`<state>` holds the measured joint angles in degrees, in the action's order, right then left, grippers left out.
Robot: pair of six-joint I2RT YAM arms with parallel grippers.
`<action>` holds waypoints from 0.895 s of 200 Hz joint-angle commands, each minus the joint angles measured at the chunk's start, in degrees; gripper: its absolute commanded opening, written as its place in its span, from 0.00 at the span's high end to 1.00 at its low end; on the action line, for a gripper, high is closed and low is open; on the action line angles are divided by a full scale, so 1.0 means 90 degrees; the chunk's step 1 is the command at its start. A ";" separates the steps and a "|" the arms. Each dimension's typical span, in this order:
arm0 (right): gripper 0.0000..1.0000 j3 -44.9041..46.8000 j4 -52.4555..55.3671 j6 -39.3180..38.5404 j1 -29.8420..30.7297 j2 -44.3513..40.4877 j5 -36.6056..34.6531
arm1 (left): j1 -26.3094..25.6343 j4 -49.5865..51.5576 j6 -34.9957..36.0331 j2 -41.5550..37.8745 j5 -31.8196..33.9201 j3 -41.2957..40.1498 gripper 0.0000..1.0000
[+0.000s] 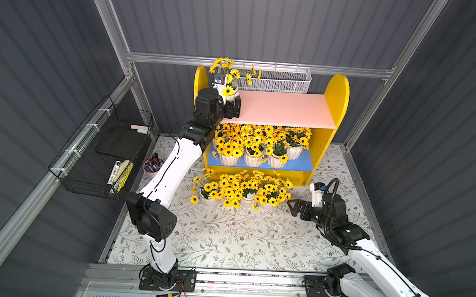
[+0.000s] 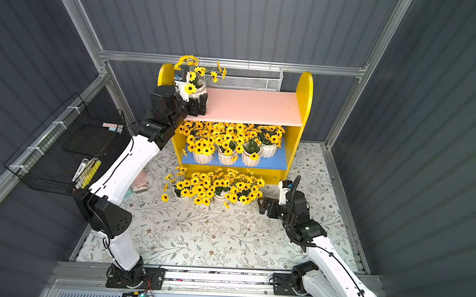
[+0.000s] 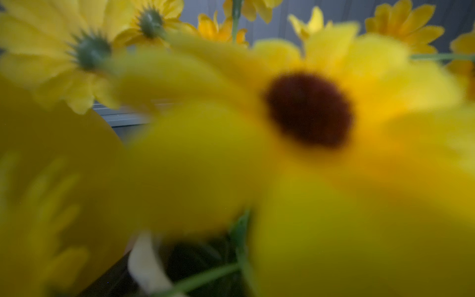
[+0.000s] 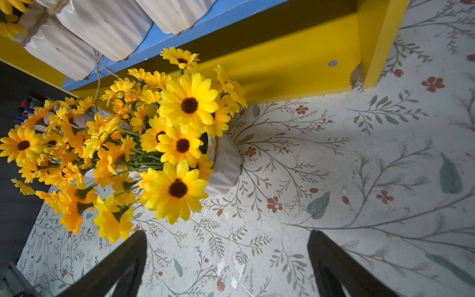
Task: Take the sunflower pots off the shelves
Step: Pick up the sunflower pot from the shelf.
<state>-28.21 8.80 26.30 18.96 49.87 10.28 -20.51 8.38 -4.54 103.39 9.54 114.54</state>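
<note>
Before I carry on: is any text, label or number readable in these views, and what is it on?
Nothing can be read.
white marker in the black wire rack: dark print, too small to read.
left wrist camera: printed label, too small to read.
right wrist camera: printed label, too small to read.

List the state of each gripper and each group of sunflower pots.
White ribbed sunflower pot on pale pink upper board: upright, not yet removed.
Row of sunflower pots on blue lower board: upright, not removed.
Cluster of sunflower pots on floral table: off the shelves.
Left gripper: open, beside the upper pot.
Right gripper: open, empty, above the table.
</note>
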 commanded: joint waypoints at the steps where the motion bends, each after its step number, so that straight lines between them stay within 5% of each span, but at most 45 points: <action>1: 0.01 -0.0185 -0.0175 -0.0091 -0.0047 0.0106 0.0132 | 0.0026 -0.0541 -0.0016 -0.0025 0.0138 -0.0203 0.01; 161: 0.01 -0.0138 -0.0421 -0.0237 -0.0124 0.0371 0.0332 | 0.0079 -0.1154 0.0057 0.0512 0.0182 -0.0044 0.01; 179: 0.01 -0.0122 -0.0449 -0.0243 -0.0139 0.0341 0.0331 | 0.0087 -0.1312 0.0117 0.0405 0.0123 -0.0273 0.07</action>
<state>-28.73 5.74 24.80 18.02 53.36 12.67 -20.08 -1.45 -4.54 107.22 11.09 113.10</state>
